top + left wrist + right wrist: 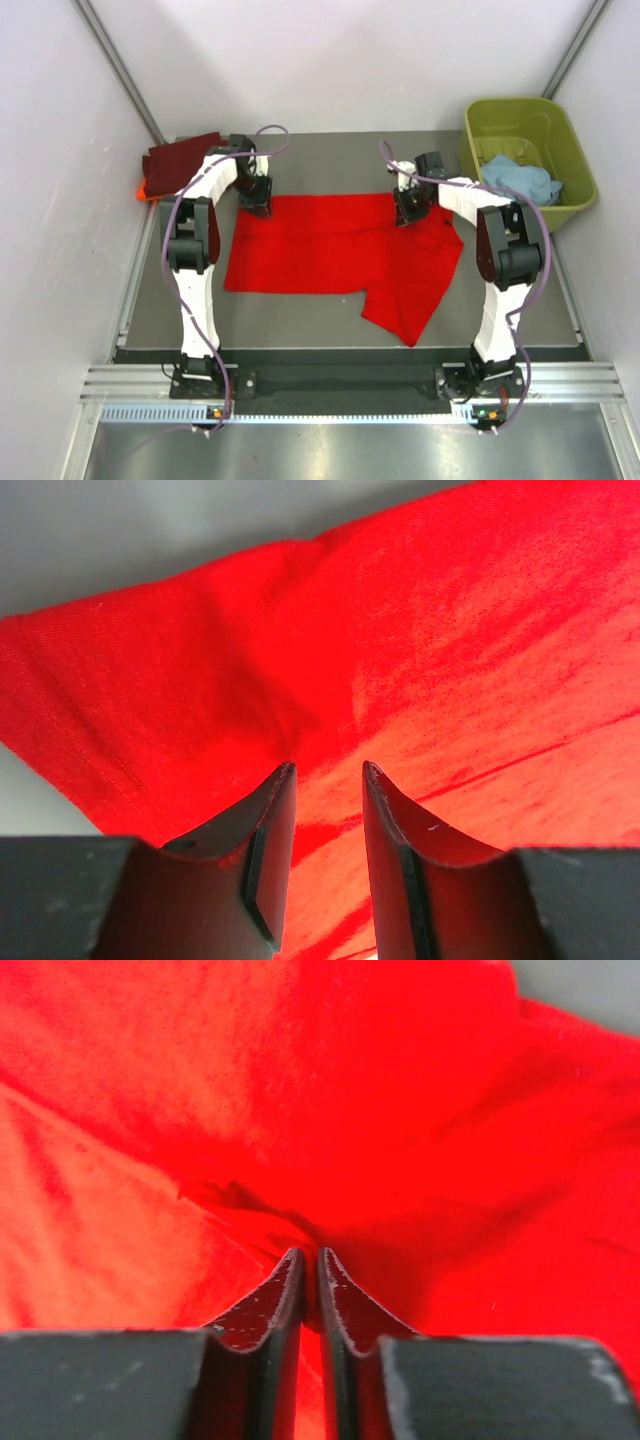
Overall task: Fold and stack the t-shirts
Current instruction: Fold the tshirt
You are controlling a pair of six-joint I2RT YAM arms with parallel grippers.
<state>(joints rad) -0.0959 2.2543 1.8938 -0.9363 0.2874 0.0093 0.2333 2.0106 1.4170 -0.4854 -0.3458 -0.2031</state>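
The bright red t-shirt (330,255) lies spread on the grey table, one part hanging toward the near right. At its far left corner my left gripper (257,205) is down on the cloth; in the left wrist view the left gripper (328,770) is open, red t-shirt (450,650) showing through the gap. My right gripper (408,212) is at the shirt's far right edge. The right wrist view shows the right gripper (310,1255) shut on a pinched fold of the red t-shirt (240,1200). A dark maroon t-shirt (180,160) lies folded at the far left on an orange t-shirt (143,188).
An olive-green tub (520,108) stands at the far right of the table, with a light blue t-shirt (520,178) crumpled inside. White walls close in both sides. A metal rail (350,385) runs along the near edge by the arm bases.
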